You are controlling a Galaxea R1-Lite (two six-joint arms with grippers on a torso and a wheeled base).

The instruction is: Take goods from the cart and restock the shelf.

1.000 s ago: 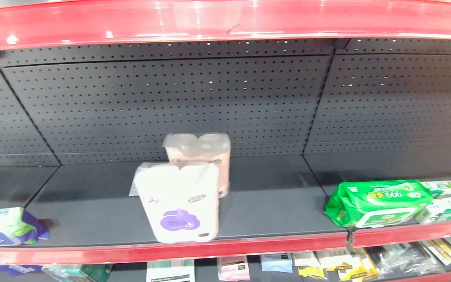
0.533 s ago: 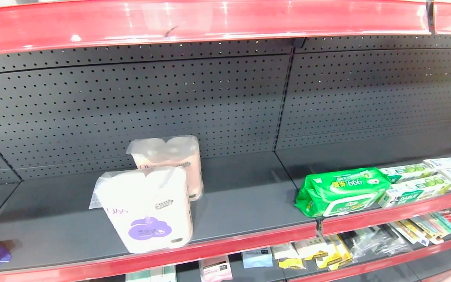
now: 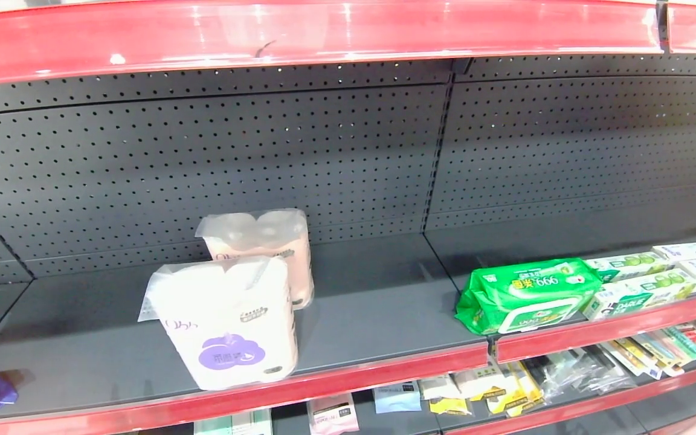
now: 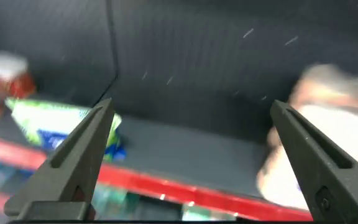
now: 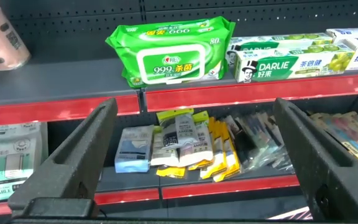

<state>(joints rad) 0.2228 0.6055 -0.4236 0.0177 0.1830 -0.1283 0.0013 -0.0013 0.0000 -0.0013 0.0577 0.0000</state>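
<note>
Upright white tissue pack (image 3: pixel 227 323), label outward, on shelf (image 3: pixel 378 314)

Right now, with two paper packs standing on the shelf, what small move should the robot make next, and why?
Likely reach the left end effector in over the shelf by the packs: the left end effector and the right end effector are both open and hold nothing, while the shelf has bare room beside the white paper pack.

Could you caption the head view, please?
Shelf with a white roll pack, a pink roll pack behind it, and green wipes.
</note>
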